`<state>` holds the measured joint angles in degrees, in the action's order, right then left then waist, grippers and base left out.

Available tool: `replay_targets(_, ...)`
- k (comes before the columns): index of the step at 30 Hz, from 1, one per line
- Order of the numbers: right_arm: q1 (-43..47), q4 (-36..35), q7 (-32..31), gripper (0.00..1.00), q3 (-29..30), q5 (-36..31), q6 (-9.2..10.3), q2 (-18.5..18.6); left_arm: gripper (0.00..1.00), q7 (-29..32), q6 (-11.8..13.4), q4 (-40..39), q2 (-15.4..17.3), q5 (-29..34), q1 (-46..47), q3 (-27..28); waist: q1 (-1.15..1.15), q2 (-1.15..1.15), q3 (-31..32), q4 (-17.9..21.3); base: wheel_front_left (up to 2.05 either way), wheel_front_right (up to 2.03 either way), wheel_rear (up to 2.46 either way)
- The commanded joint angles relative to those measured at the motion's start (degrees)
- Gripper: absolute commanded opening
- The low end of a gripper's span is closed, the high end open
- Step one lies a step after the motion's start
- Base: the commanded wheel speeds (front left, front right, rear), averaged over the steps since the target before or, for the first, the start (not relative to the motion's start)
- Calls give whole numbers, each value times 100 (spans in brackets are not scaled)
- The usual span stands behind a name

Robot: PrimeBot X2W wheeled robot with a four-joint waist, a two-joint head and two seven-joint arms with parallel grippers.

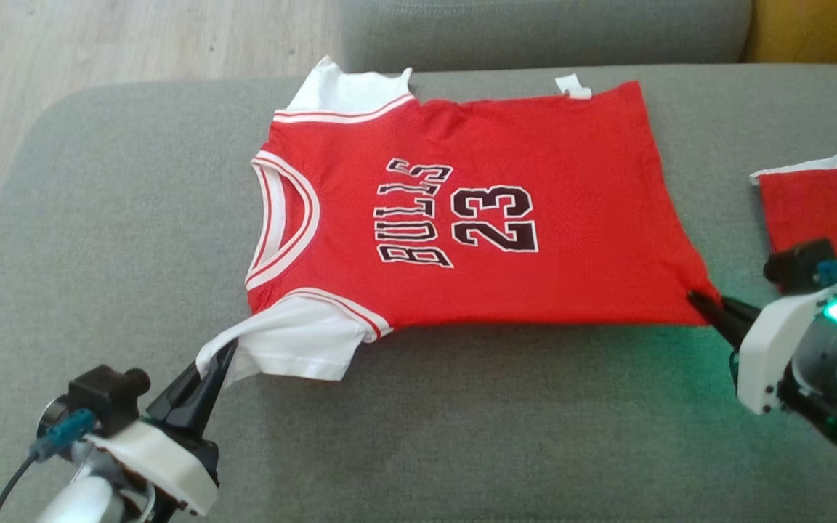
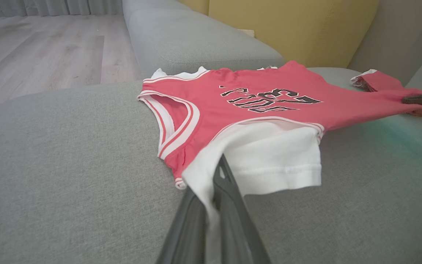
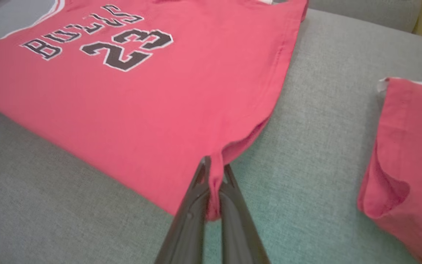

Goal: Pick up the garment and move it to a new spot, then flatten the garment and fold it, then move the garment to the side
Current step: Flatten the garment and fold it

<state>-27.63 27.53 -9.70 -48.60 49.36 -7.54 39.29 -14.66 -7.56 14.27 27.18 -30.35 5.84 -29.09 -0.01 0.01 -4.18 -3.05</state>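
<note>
The jersey lay face up on the cushion, stretched between the two tools. The left gripper was clamped on the white sleeve, cloth pinched between its tips and the rest of the sleeve fanning out just ahead of them. The right gripper was clamped on the hem corner, a fold of red cloth running down between its fingers. From each tool the body of the jersey lay ahead and inward, towards the other tool, and the near edge ran almost straight from one grip to the other. A second garment lay just outside the right gripper, apart from the jersey.

This read as the flattening step. The jersey sat in its spot with its front smooth and the near edge pulled taut. The sleeve farthest from the left gripper looked rumpled, though the angle was too shallow to be sure.

The next move would call for both grippers to work as a pair. Either they lower the edge and let go, or they lift it and carry it over towards the far edge for the first fold. They would need matched height and even tension so the body did not sag or drag. The right gripper would also have to stay clear of the second garment.
</note>
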Motion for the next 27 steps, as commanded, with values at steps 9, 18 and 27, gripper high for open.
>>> replay_targets(9,-313,-213,-486,0,694,66,5,28,0,-34,8,101,269,-5,774,235,1,-1,-475,31,0,0,0)
replay_targets(18,-614,-261,-1148,0,1037,-84,5,-167,0,3,8,597,377,-116,1714,-324,1,-1,-844,12,0,0,0)
replay_targets(27,-1004,-208,-1779,0,1254,-207,5,-381,0,180,8,1156,542,-381,2784,-1026,1,-1,-1149,15,0,0,0)
